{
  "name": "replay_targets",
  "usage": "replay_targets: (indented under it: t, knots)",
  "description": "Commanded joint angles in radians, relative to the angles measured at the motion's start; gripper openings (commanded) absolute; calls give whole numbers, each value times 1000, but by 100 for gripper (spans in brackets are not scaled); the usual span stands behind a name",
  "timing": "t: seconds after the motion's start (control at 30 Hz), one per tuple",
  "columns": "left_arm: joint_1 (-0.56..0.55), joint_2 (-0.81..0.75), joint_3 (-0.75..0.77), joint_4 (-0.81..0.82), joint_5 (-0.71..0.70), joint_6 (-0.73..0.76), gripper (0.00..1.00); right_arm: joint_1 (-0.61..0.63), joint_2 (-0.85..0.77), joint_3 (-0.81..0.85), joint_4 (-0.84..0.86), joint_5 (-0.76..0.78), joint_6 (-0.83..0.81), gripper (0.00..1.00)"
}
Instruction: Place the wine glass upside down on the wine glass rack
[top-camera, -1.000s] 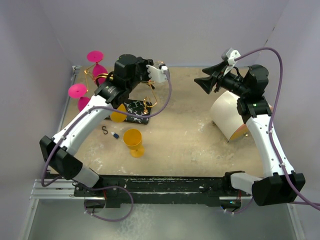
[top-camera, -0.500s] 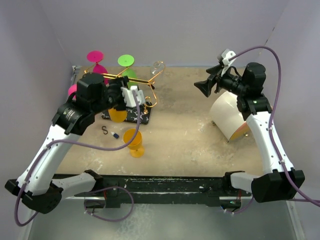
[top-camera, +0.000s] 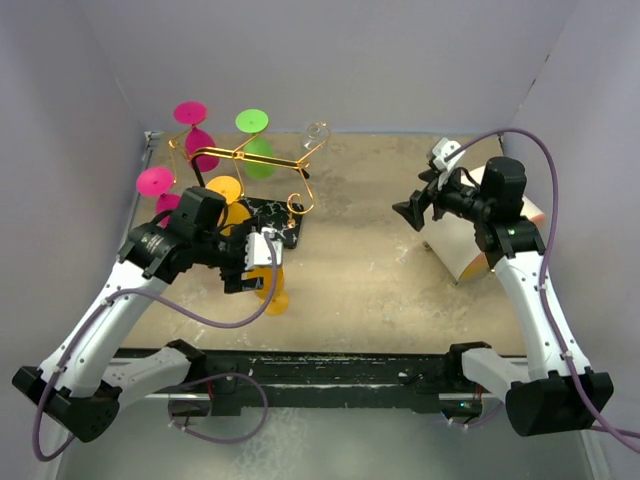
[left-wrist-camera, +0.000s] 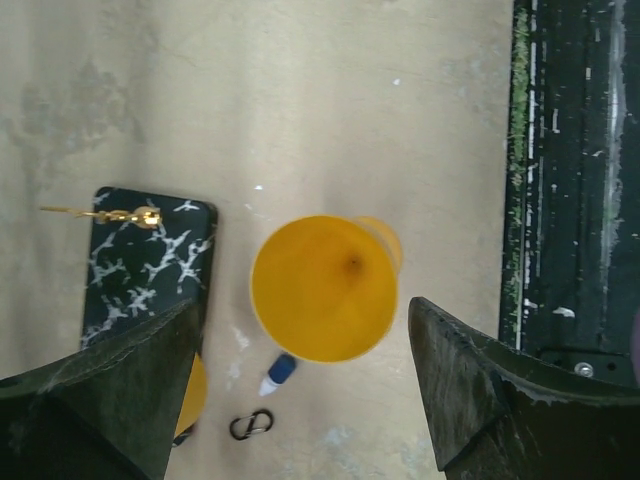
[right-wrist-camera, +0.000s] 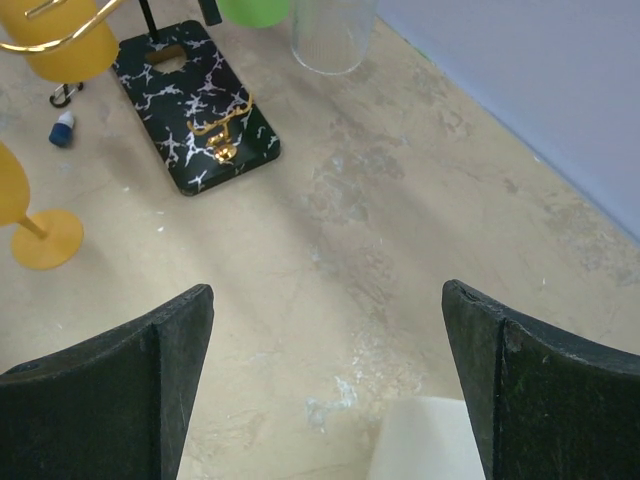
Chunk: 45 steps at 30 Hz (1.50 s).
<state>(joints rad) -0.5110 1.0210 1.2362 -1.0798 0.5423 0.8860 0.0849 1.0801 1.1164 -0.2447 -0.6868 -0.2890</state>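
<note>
The wine glass (left-wrist-camera: 323, 288) we take to be the task's is the yellow one standing upright on its foot in the near-left part of the table, just beside the near end of the wine glass rack (right-wrist-camera: 190, 105) but not touching it. We judge the step in hand to be the approach for the pick. The left gripper (left-wrist-camera: 302, 305) hangs straight above the bowl with its fingers spread wide on either side, holding nothing. The next move calls for a descent and a gentle close on the bowl or stem. After that come a lift, a turn of the glass mouth-down, and a free gold arm found to slide the stem into. The rack already carries 2 pink glasses, 1 green and 1 yellow, with a clear glass (right-wrist-camera: 335, 35) at its far-right side, so free room looks scarce. A small blue-capped bottle (left-wrist-camera: 280, 372) and a black clip (left-wrist-camera: 250, 426) lie near the foot and could get nudged. The right gripper (right-wrist-camera: 328, 290) hovers with its fingers apart, empty, over the right half of the table, near a white cylinder (top-camera: 455, 250). The table (right-wrist-camera: 400, 210) is beige, mottled and dusty, boxed in by plain lavender walls.
</note>
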Motion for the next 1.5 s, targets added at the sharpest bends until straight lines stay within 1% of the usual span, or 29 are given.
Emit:
replay_targets:
  t: [0.0, 0.13, 0.27, 0.43, 0.73, 0.9, 1.0, 1.13, 1.3, 1.43, 1.47]
  knots:
    - [-16, 59, -21, -77, 88, 28, 85, -2, -32, -22, 21, -1, -52, 98]
    - [-32, 91, -60, -86, 80, 50, 81, -2, -29, -33, 20, -3, -61, 97]
    - [-42, 113, -104, -89, 66, 70, 79, -2, -38, -45, 30, 29, -68, 97]
    - [-54, 153, -134, -80, 29, 71, 73, -2, -40, -52, 35, 25, -67, 97]
    - [-71, 193, -127, -87, 8, 74, 52, -3, -39, -56, 38, 20, -68, 97]
    - [-76, 206, -126, -101, 17, 73, 34, -4, -39, -59, 42, 21, -66, 97]
    - [-77, 206, -132, -107, 17, 71, 27, -3, -37, -57, 40, 24, -68, 97]
    - [-78, 200, -122, -136, 22, 71, 15, -2, -35, -27, 20, 66, -93, 97]
    - [-78, 166, -99, -183, 84, 71, 5, -2, -5, 57, -70, 120, -158, 96]
    - [-78, 122, -81, -207, 118, 74, 0, -2, 9, 129, -160, 157, -206, 96]
    - [-78, 113, -73, -213, 130, 74, 0, -2, 8, 141, -177, 165, -212, 96]
